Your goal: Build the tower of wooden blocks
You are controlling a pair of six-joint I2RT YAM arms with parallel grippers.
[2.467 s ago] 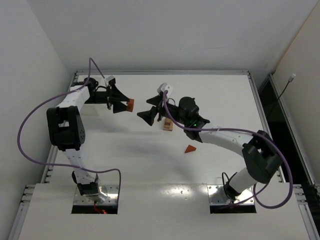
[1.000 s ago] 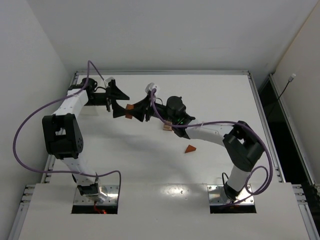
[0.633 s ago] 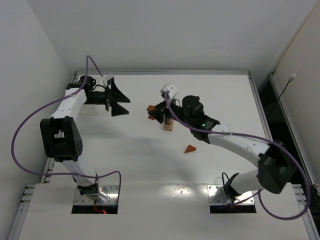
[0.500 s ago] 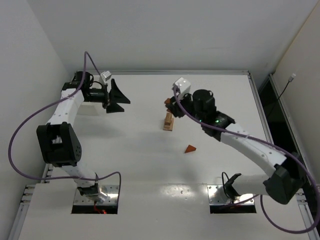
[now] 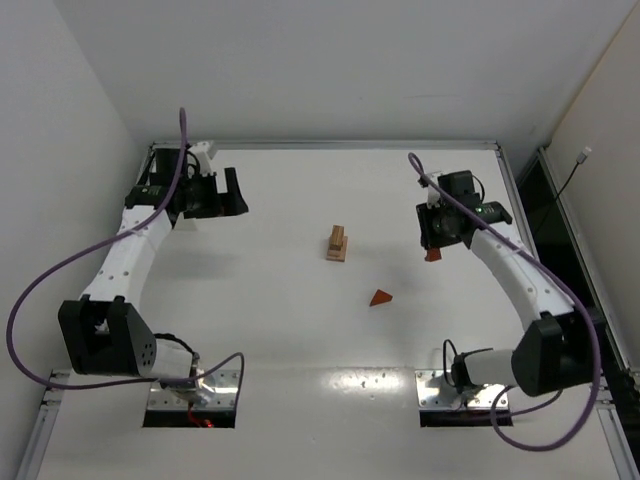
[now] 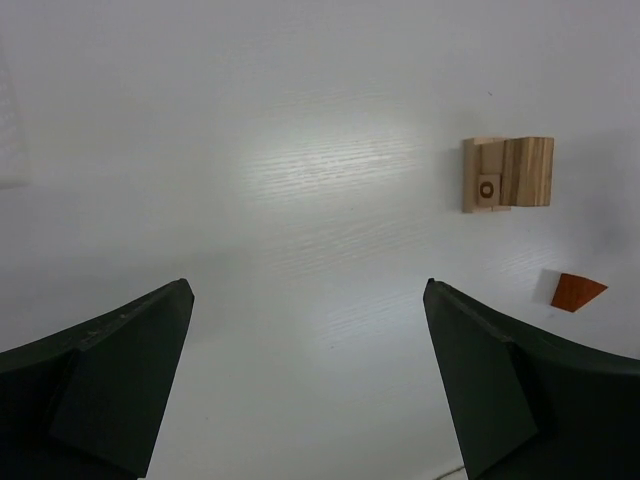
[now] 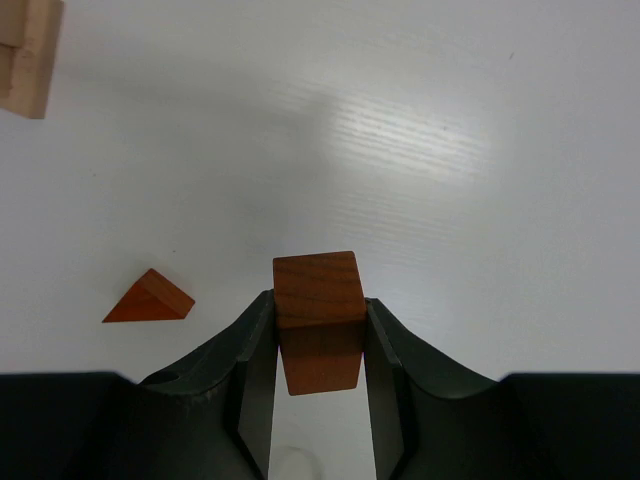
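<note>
The wood block tower [image 5: 337, 243] is a small stack of pale tan blocks at the table's middle; it also shows in the left wrist view [image 6: 507, 174] and at the top left corner of the right wrist view [image 7: 28, 52]. A reddish-brown triangular wedge [image 5: 380, 298] lies loose in front of it, also seen by the right wrist camera [image 7: 148, 298] and the left wrist camera [image 6: 576, 291]. My right gripper [image 7: 319, 312] is shut on a reddish-brown cube [image 7: 317, 290], held above the table right of the tower [image 5: 433, 253]. My left gripper [image 6: 308, 330] is open and empty at the far left [image 5: 232, 192].
A white shallow tray [image 5: 172, 210] lies under the left arm at the table's far left. The table has raised metal edges. Two arm bases sit at the near edge.
The left gripper passed the reddish-brown cube to the right gripper, then opened and drew back left. The right arm carried the cube from above the tower out to the right.
</note>
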